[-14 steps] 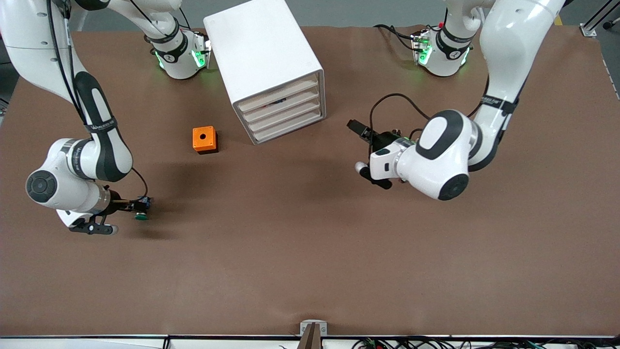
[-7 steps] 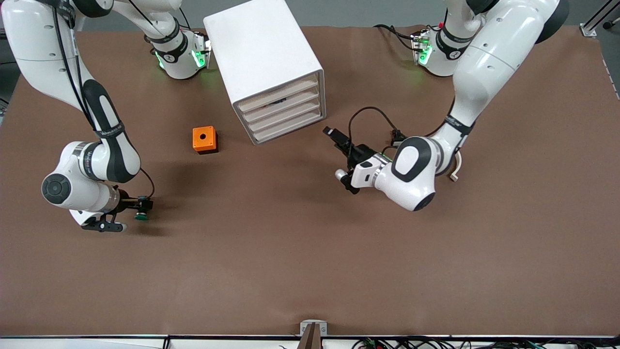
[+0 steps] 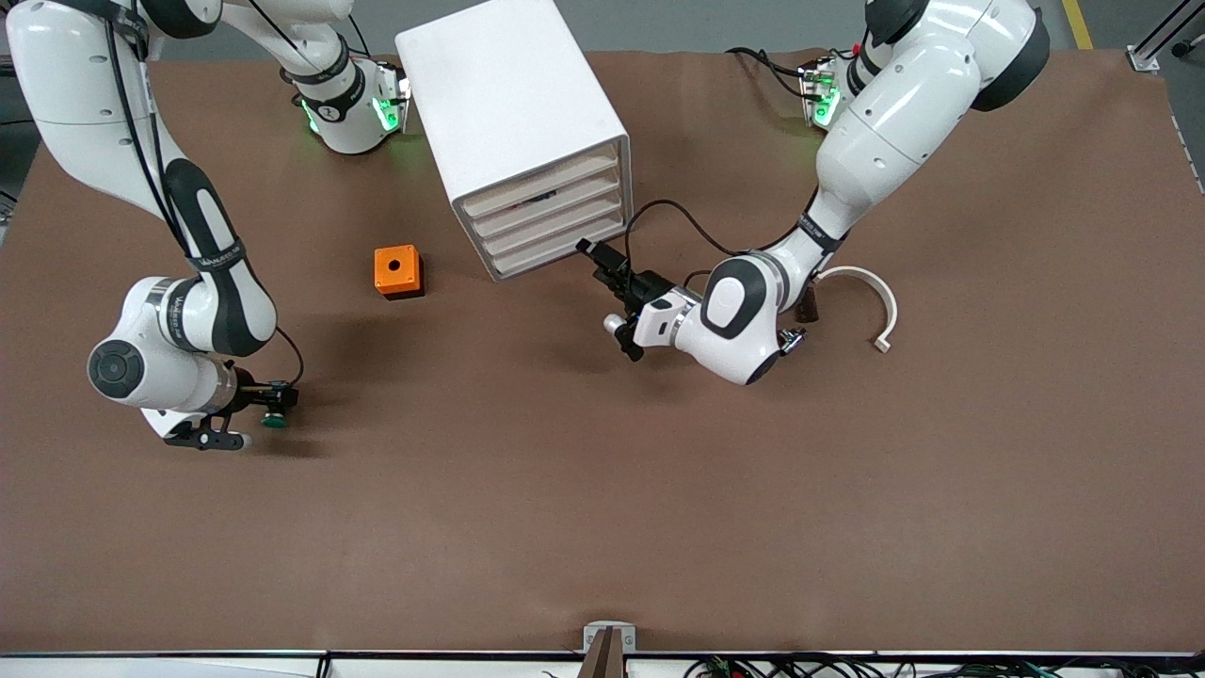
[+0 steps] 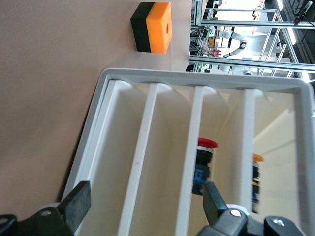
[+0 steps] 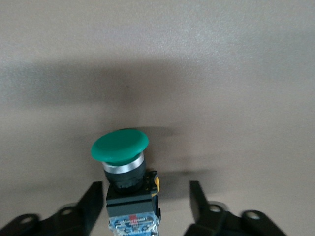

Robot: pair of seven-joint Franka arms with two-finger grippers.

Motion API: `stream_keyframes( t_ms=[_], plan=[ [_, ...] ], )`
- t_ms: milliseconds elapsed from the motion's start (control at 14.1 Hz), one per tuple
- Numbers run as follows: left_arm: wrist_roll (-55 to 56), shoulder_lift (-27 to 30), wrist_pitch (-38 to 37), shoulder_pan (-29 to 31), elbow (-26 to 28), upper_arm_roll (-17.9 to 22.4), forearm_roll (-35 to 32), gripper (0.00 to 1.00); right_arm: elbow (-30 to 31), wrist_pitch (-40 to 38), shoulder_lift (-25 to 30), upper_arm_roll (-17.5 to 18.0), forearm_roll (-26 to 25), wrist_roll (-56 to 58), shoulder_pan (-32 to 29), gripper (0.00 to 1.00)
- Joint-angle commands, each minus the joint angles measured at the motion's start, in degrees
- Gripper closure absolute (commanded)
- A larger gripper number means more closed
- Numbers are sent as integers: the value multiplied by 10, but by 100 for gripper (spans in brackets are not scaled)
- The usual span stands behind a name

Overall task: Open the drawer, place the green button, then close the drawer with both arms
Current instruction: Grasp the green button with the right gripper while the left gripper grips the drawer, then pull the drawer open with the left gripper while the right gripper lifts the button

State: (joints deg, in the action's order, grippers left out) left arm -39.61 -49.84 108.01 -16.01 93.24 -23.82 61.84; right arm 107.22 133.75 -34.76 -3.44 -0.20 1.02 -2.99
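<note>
The left arm's black two-finger tool (image 3: 593,256) is held well above the counter in front of the big white boxy plastic cabinet (image 3: 513,113), at the level of the middle shallow white drawers, which are shut. In the left wrist view its fingers (image 4: 77,204) are spread wide before the drawer fronts, with nothing between them. A red-capped button (image 4: 204,158) shows inside one of the upper drawers.

The right arm's black tool (image 3: 266,399) is down at the brown counter (image 3: 602,508) toward the right arm's end, nearer the front camera than the orange box with a round hole (image 3: 396,270). The small push button with a round green cap and black-and-blue body (image 5: 124,169) lies on the counter between its fingers (image 5: 91,201), which stand apart and not touching it.

A curved white plastic strip (image 3: 871,297) lies on the counter beside the left arm's elbow.
</note>
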Motion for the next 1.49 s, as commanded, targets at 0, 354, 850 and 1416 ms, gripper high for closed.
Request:
stream_keyframes(
  t_ms=[0,354,850,1416],
  plan=[
    [-29,-18,27,-18,-10,-3,24,0,6,3,3,4,0,-3,-1,55],
    [-76,-25,48,-41,-6,-3,43,37,4,1,4,4,0,0,-1,80],
    [-103,-36,65,-82,-2,-3,83,42,-5,-14,16,4,-2,6,3,79],
    [-129,-40,77,-98,-2,-2,105,88,-51,-91,86,4,-5,6,7,78]
  ],
)
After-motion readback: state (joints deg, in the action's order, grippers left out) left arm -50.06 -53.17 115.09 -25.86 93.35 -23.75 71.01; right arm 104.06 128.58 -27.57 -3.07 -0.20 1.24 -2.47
